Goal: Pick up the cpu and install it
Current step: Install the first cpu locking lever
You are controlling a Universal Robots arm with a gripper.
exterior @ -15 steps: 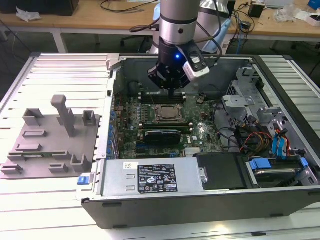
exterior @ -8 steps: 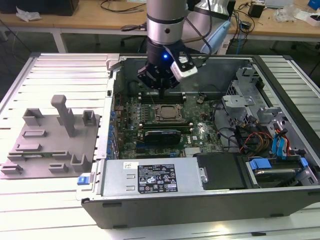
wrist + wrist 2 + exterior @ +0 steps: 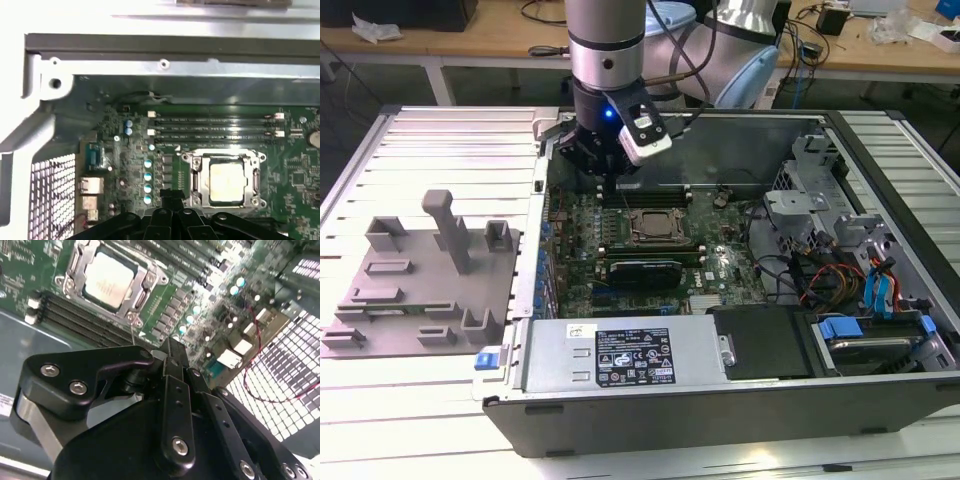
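Note:
The cpu [image 3: 653,226] is a small square chip with a silvery-white top. It lies flat inside the dark socket frame [image 3: 654,212] on the green motherboard, and it shows in both wrist views [image 3: 107,280] [image 3: 227,182]. My gripper [image 3: 609,188] hangs over the board near the case's back corner, on the exterior view's left of the socket and apart from it. In the second wrist view its black fingers [image 3: 172,351] meet at the tip, shut with nothing between them. The fingertip [image 3: 170,196] sits just beside the socket's edge.
A silver power supply box [image 3: 620,356] with a white label lies along the case's front. A grey fixture plate [image 3: 420,280] with upright pegs stands on the exterior view's left. Drive cages and coloured cables [image 3: 840,270] fill the right. Memory slots [image 3: 215,127] run behind the socket, near the case wall [image 3: 150,50].

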